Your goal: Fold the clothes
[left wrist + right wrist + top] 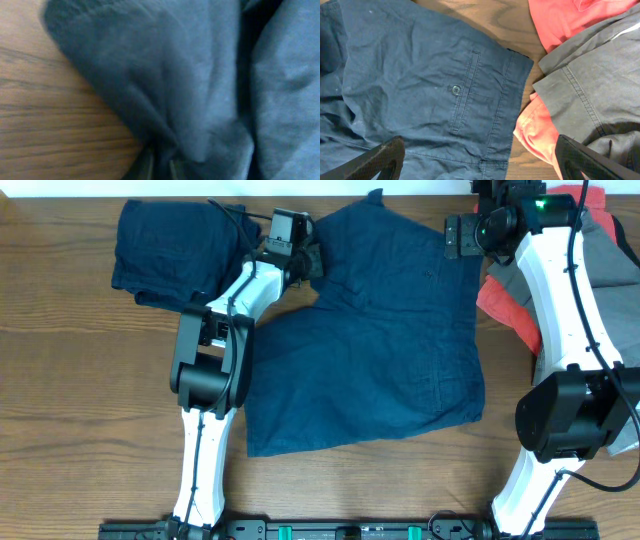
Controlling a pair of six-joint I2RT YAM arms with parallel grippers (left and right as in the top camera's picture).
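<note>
Dark navy shorts (380, 340) lie spread flat in the middle of the table. My left gripper (305, 260) is at their upper left edge. In the left wrist view the fingers (160, 167) are shut on a bunched fold of the navy fabric (190, 75), just over the wood. My right gripper (462, 235) hovers over the shorts' upper right corner. In the right wrist view it (482, 165) is wide open and empty above the shorts (420, 75), near their buttoned back pocket (455, 89) and waistband edge.
A second navy garment (170, 250) lies folded at the back left. A coral-red garment (505, 305) and a grey one (620, 280) are piled at the right edge, close to the shorts; both show in the right wrist view, coral-red (560, 20) and grey (590, 85).
</note>
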